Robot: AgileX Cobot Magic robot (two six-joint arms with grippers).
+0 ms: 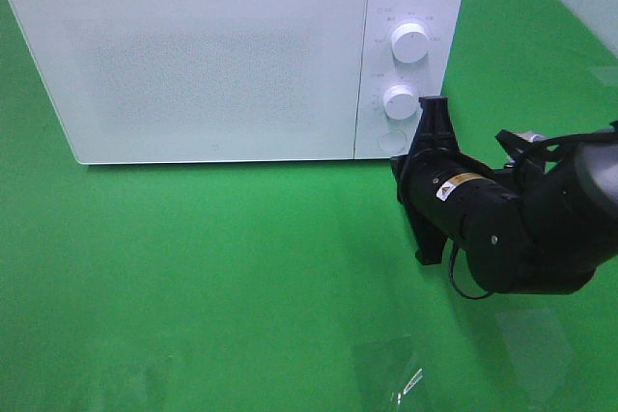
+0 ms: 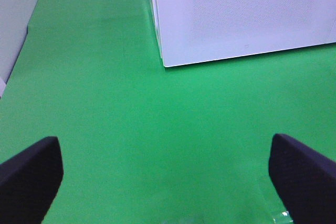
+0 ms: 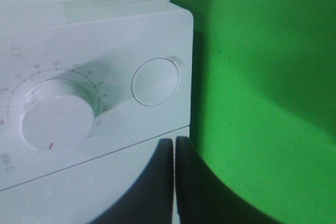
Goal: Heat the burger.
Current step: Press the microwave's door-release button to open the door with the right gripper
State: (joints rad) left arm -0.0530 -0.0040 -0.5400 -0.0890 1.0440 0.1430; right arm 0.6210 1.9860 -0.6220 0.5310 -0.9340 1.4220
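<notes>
**A:** Where's the burger?

**B:** Not in any view, so I can't tell. The microwave (image 1: 193, 55) stands along the back edge of the green worktop (image 1: 193, 267). Its door is closed and the front is frosted, so nothing shows inside.

**A:** And the right gripper?

**B:** The right gripper (image 1: 434, 103) is up at the control panel, by the microwave's front right corner. Its fingers (image 3: 157, 182) are pressed together with nothing between them. The tips sit just beside the lower knob (image 1: 400, 101) — whether they touch it, I can't tell.

**A:** What else is on the panel?

**B:** The upper knob (image 1: 410, 42) is above the lower one, and the round button (image 3: 155, 81) is below it, nearest the worktop. The right wrist view shows the closed fingers at the panel's edge, near that button.

**A:** Left side?

**B:** The left gripper (image 2: 167, 179) has its jaws spread wide and carries nothing. It is above bare worktop, facing the microwave's front left corner and well apart from it.

**A:** Anything else on the worktop?

**B:** There's a clear, shiny scrap (image 1: 406, 383) near the front edge — I can't tell what it is.
</notes>
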